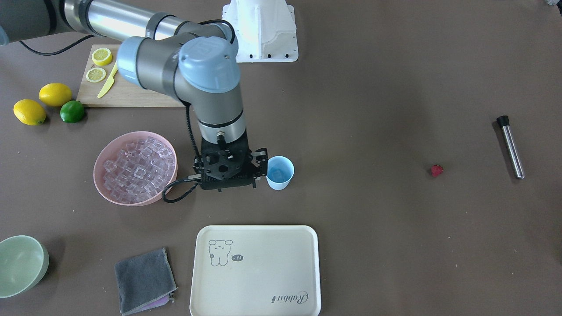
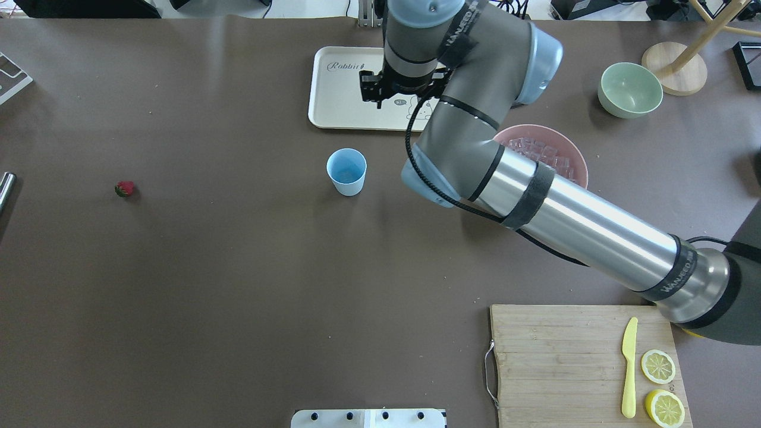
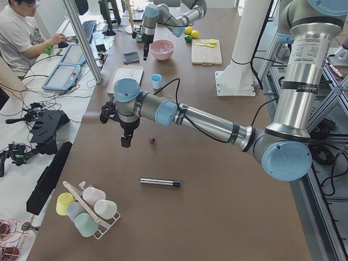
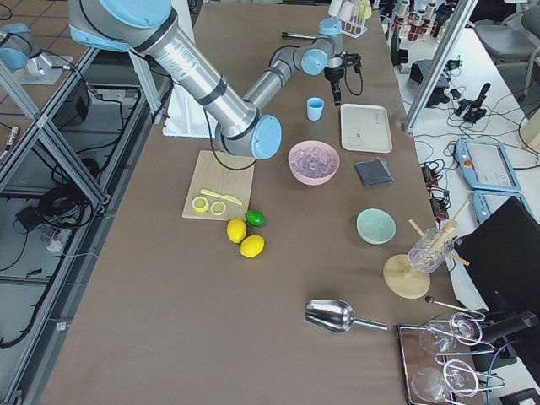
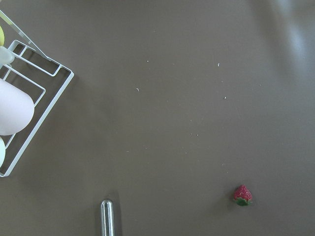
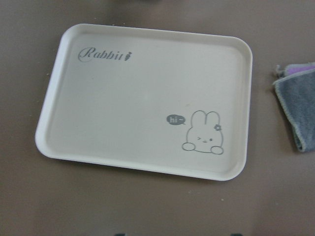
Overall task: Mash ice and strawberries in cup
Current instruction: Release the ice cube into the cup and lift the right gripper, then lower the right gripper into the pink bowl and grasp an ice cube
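Observation:
The light blue cup (image 1: 279, 172) stands upright mid-table and shows no ice inside; it also shows in the overhead view (image 2: 346, 171). Clear ice cubes (image 1: 138, 169) fill the pink bowl (image 1: 102, 160). The red strawberry (image 1: 437, 170) lies alone on the table and shows in the left wrist view (image 5: 241, 194). My right gripper (image 1: 229, 172) hangs pointing down between bowl and cup, its jaws spread and empty. My left gripper (image 3: 126, 142) hovers near the strawberry (image 3: 153, 141); I cannot tell whether it is open or shut.
A steel muddler (image 1: 510, 147) lies beyond the strawberry. A cream tray (image 1: 259, 298), a grey cloth (image 1: 145, 281) and a pale green bowl (image 1: 19, 263) sit along the front. A cutting board (image 1: 127, 94) with lemon slices, lemons and a lime are behind the bowl. A cup rack (image 5: 19, 108) is near the left gripper.

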